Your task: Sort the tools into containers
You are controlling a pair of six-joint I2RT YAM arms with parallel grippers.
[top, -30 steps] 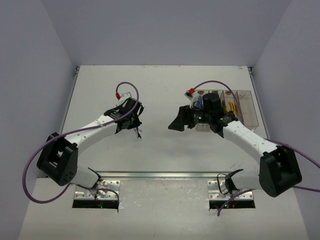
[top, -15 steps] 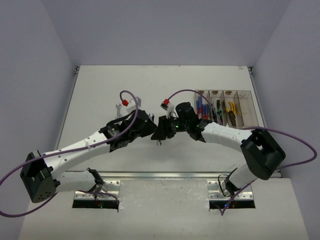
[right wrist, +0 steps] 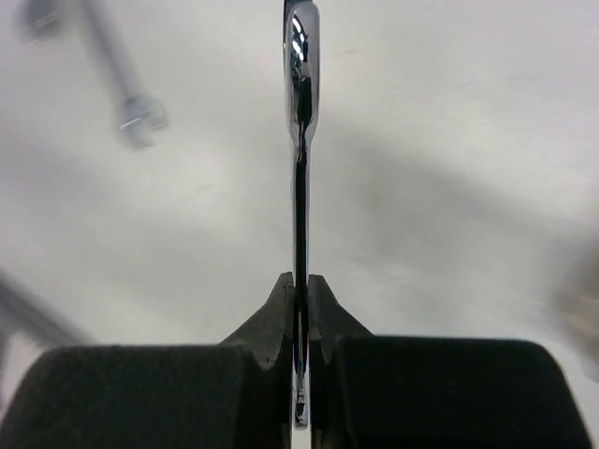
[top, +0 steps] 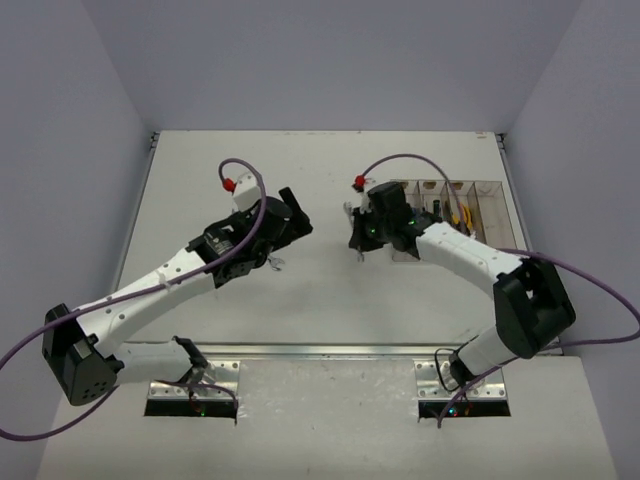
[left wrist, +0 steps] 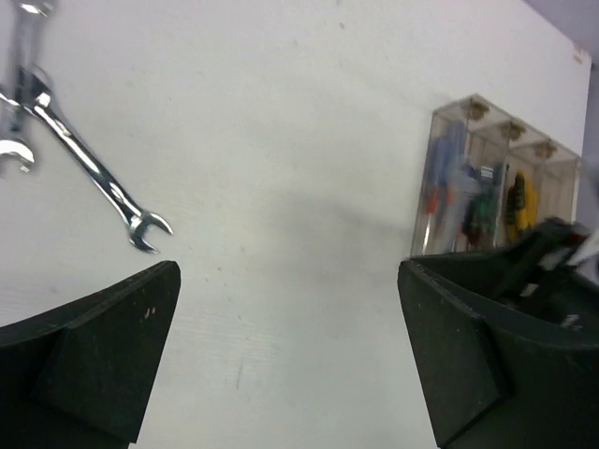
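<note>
My right gripper (right wrist: 299,290) is shut on a silver wrench (right wrist: 299,168), held edge-on and sticking out ahead of the fingertips. In the top view that gripper (top: 358,238) hangs just left of the clear containers (top: 492,215). Those bins hold screwdrivers and yellow pliers (top: 462,213). My left gripper (left wrist: 290,355) is open above bare table, nothing between its fingers. In the top view it (top: 292,215) sits left of centre. Two more silver wrenches (left wrist: 98,173) lie crossed to its upper left. The containers (left wrist: 487,178) appear to its right.
The right arm's black link (left wrist: 552,262) stands in front of the bins in the left wrist view. A blurred wrench (right wrist: 126,79) lies on the table beyond the held one. Purple cables loop over both arms. The table's back edge (top: 320,132) meets the wall.
The two grippers met at the table's middle; the right one shut on the wrench and carried it right toward the bins. The left one opened and drew back left.
</note>
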